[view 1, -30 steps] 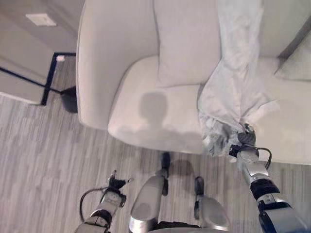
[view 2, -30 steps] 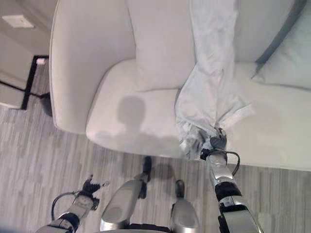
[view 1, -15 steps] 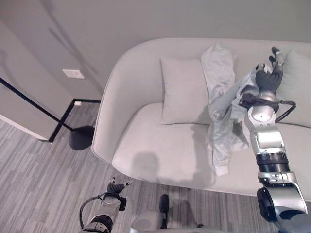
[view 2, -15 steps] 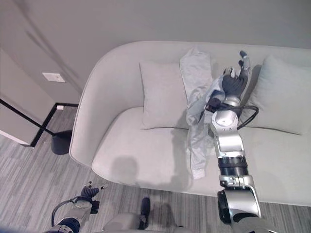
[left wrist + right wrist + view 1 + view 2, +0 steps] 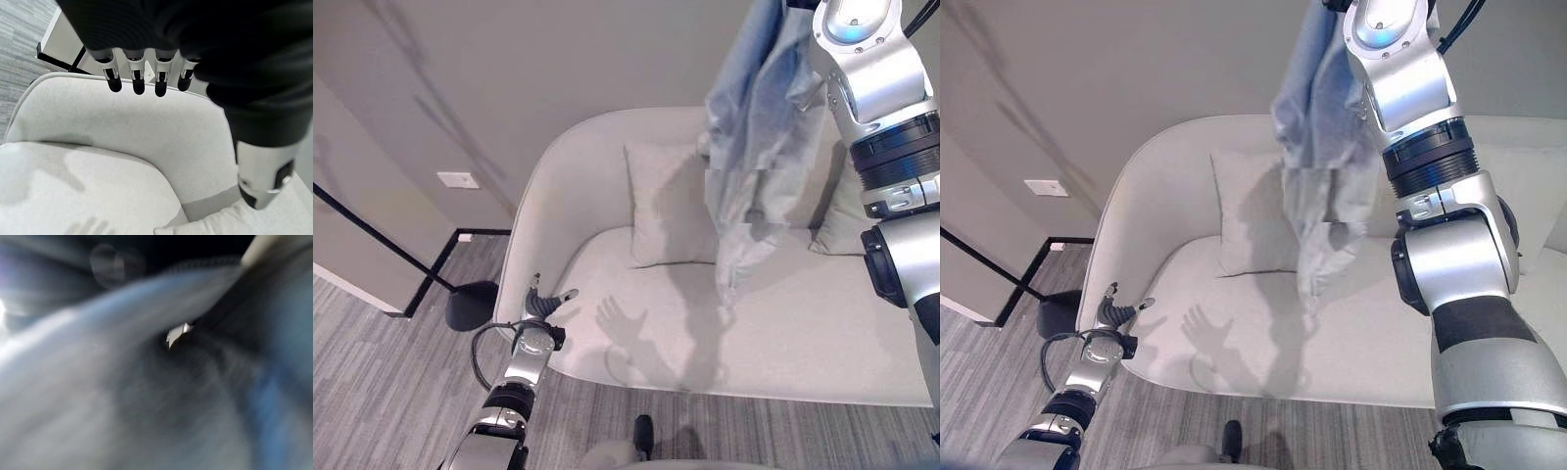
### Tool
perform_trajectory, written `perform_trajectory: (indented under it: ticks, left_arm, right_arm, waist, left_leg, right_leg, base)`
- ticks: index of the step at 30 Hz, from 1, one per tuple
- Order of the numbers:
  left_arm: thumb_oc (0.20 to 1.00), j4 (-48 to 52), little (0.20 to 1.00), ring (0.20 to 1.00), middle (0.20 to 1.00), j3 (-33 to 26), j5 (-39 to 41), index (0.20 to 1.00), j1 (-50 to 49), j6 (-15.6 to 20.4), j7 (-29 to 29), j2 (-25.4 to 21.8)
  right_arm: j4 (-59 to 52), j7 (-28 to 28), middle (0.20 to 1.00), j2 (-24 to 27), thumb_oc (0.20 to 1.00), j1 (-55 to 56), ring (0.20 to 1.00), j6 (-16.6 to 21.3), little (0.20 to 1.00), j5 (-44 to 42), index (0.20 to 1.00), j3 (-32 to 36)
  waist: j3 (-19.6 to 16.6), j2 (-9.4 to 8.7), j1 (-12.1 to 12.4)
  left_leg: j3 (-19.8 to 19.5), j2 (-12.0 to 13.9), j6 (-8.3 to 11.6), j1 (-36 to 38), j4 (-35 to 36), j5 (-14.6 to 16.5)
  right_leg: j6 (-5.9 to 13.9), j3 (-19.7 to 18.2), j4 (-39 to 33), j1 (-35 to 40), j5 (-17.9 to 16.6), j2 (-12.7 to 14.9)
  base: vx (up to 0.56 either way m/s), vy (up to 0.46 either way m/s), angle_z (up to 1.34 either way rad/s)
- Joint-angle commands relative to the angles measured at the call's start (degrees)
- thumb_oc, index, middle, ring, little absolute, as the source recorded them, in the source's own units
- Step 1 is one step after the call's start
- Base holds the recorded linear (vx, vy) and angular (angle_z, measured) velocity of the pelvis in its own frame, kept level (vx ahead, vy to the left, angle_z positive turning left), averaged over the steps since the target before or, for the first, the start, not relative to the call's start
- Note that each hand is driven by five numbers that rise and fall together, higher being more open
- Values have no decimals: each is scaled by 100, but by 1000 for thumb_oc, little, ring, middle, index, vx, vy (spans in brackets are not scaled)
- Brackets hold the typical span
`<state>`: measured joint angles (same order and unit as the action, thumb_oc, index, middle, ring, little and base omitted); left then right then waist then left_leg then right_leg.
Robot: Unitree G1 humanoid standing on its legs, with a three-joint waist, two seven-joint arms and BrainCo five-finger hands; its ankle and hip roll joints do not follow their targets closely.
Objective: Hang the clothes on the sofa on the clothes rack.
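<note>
A light blue-grey garment (image 5: 754, 127) hangs in the air above the sofa (image 5: 597, 196), its lower end dangling over the seat. It hangs from the top of my raised right arm (image 5: 876, 88), which goes up past the picture's upper edge. In the right wrist view the same cloth (image 5: 146, 396) lies right across the hand. My left hand (image 5: 540, 305) is low by the sofa's front left corner, open with straight fingers (image 5: 134, 81) and holding nothing.
A pale cushion (image 5: 671, 206) leans on the sofa's backrest behind the garment, and another (image 5: 837, 220) sits to the right. A black metal stand (image 5: 372, 230) with a round base (image 5: 470, 304) is on the floor left of the sofa.
My right arm has lifted the garment off the sofa's backrest to high above the seat. The left hand has risen to the sofa's edge. The camera has also tilted up.
</note>
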<state>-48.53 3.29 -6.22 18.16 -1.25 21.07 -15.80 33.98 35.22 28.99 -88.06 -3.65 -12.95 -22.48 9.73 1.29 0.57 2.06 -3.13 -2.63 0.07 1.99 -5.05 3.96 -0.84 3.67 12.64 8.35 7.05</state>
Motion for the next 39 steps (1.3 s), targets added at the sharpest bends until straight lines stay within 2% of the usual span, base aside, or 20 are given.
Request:
perform_trajectory:
  ticks: [1, 2, 3, 5, 8, 10, 11, 13, 19, 20, 30, 32, 33, 34, 36, 38, 39]
  left_arm:
    - [1000, -245, 1000, 1000, 1000, 787, -340, 1000, 1034, 230, 262, -134]
    - [1000, -266, 1000, 1000, 1000, 790, -335, 1000, 1055, 237, 265, -128]
    - [1000, -401, 1000, 1000, 1000, 1120, -327, 1000, 1337, 273, 165, 25]
    - [1000, -543, 1000, 1000, 1000, 1271, -297, 1000, 1576, 313, 132, 133]
    - [1000, -1003, 1000, 1000, 1000, 2162, -307, 1000, 2628, 356, -38, 556]
    - [1000, -1040, 1000, 1000, 1000, 2171, -298, 1000, 2667, 372, -32, 570]
    - [1000, -1213, 1000, 1000, 1000, 2476, -323, 1000, 3060, 380, -67, 693]
    - [1000, -1405, 1000, 1000, 1000, 2698, -312, 1000, 3421, 374, -57, 837]
    - [1000, -1602, 1000, 1000, 1000, 2690, -187, 1000, 3903, 282, 104, 967]
    - [200, -1641, 200, 200, 200, 2677, -156, 200, 3896, 279, 83, 1008]
    - [200, -1696, 200, 200, 200, 2182, 206, 200, 3492, 221, -54, 1356]
    - [200, -1566, 200, 200, 200, 2027, 199, 200, 3275, 200, -27, 1329]
    - [200, -1423, 200, 200, 200, 1858, 194, 200, 3011, 169, 7, 1275]
    - [200, -1415, 200, 200, 200, 1870, 194, 200, 2995, 165, 8, 1271]
    - [200, -1146, 200, 200, 200, 1484, 183, 200, 2589, 161, 105, 1175]
    - [200, -1008, 200, 200, 200, 1383, 172, 200, 2414, 147, 138, 1135]
    - [200, -684, 200, 200, 200, 1149, 78, 200, 2053, 151, 181, 1048]
  right_arm:
    - [-139, -26, 200, -364, 200, -1563, 200, 410, 200, -507, 200, -883]
    - [-147, -21, 200, -359, 200, -1566, 200, 405, 200, -508, 200, -888]
    - [-324, -6, 200, -513, 200, -1659, 200, 447, 200, -634, 200, -968]
    - [-405, 3, 200, -564, 200, -1698, 200, 456, 200, -673, 200, -1018]
    - [-714, -6, 200, -896, 200, -1696, 200, 570, 200, -941, 200, -1131]
    - [-715, -6, 200, -879, 200, -1708, 200, 571, 200, -943, 200, -1136]
    - [-776, -28, 200, -906, 200, -1719, 200, 595, 200, -993, 200, -1197]
    - [-812, -30, 200, -914, 200, -1736, 200, 616, 200, -1040, 200, -1250]
    - [-991, -72, 200, -696, 200, -1820, 200, 633, 200, -947, 200, -1535]
    - [-1098, -70, 200, -606, 200, -1773, 200, 640, 200, -911, 200, -1543]
    - [-1649, -34, 200, 66, 200, -1379, 200, 552, 200, -402, 200, -1528]
    - [-2047, -18, 200, 363, 200, -1012, 200, 501, 200, -193, 200, -1271]
    - [-2363, -3, 200, 656, 200, -644, 200, 447, 200, 36, 200, -937]
    - [-2385, -3, 200, 658, 200, -615, 200, 435, 200, 44, 200, -918]
    - [-2680, 4, 200, 1032, 200, -66, 200, 385, 200, 362, 200, -408]
    - [-2789, -18, 200, 1111, 200, 193, 200, 360, 200, 466, 200, -212]
    - [-3129, -118, 200, 1205, 200, 888, 200, 352, 200, 676, 200, 199]
  waist:
    - [-244, -88, -174]
    - [-236, -84, -174]
    - [-264, -79, -248]
    - [-250, -49, -274]
    - [-287, -6, -429]
    - [-268, 8, -418]
    - [-274, 20, -472]
    - [-270, 30, -519]
    - [-250, 37, -606]
    - [-244, 52, -624]
    - [-214, 130, -696]
    - [-186, 158, -695]
    - [-149, 187, -678]
    - [-161, 177, -674]
    - [-117, 210, -614]
    - [-126, 207, -589]
    - [-84, 232, -510]
  left_leg:
    - [47, 359, 616, 43, -33, 211]
    - [44, 359, 616, 44, -31, 210]
    - [67, 354, 618, 58, -13, 205]
    - [68, 363, 613, 38, -9, 170]
    - [108, 350, 626, 85, 82, 177]
    - [106, 362, 622, 67, 76, 147]
    - [121, 351, 631, 84, 133, 129]
    - [139, 348, 634, 101, 189, 108]
    - [152, 340, 635, 159, 243, 124]
    - [144, 337, 630, 164, 251, 129]
    - [124, 343, 619, 183, 271, 133]
    - [119, 349, 617, 162, 272, 116]
    - [109, 348, 614, 132, 275, 89]
    - [109, 347, 615, 131, 276, 89]
    - [109, 332, 604, 54, 284, 39]
    - [105, 327, 597, 21, 288, 23]
    - [92, 320, 580, -65, 296, -4]
  right_leg:
    - [-71, -79, 462, 193, -1023, 407]
    - [-71, -76, 460, 196, -1023, 407]
    - [-64, -76, 440, 198, -1043, 406]
    - [-62, -75, 427, 183, -1083, 393]
    - [-77, -86, 403, 185, -1102, 389]
    - [-77, -90, 399, 171, -1131, 376]
    - [-86, -83, 388, 169, -1136, 367]
    - [-95, -80, 382, 170, -1148, 362]
    - [-101, -107, 398, 126, -1193, 331]
    - [-100, -120, 393, 117, -1197, 321]
    - [-105, -169, 294, 118, -1227, 302]
    - [-104, -174, 307, 98, -1207, 280]
    - [-100, -174, 313, 86, -1174, 257]
    - [-100, -173, 314, 84, -1173, 258]
    - [-97, -175, 282, 78, -1123, 198]
    - [-104, -178, 255, 86, -1111, 176]
    - [-112, -186, 148, 109, -1085, 115]
  base:
    - [4, -13, -3]
    - [0, 0, 0]
    - [0, 0, 0]
    - [-14, -4, 2]
    - [0, 0, 0]
    - [-10, 2, -3]
    - [-4, 0, -5]
    - [-3, 2, -3]
    - [-3, -1, -2]
    - [0, 0, 0]
    - [-17, -14, -5]
    - [-66, -29, -6]
    - [-71, -30, -1]
    - [-89, -42, 0]
    - [-111, -55, 1]
    - [-129, -62, 4]
    - [-139, -72, 2]
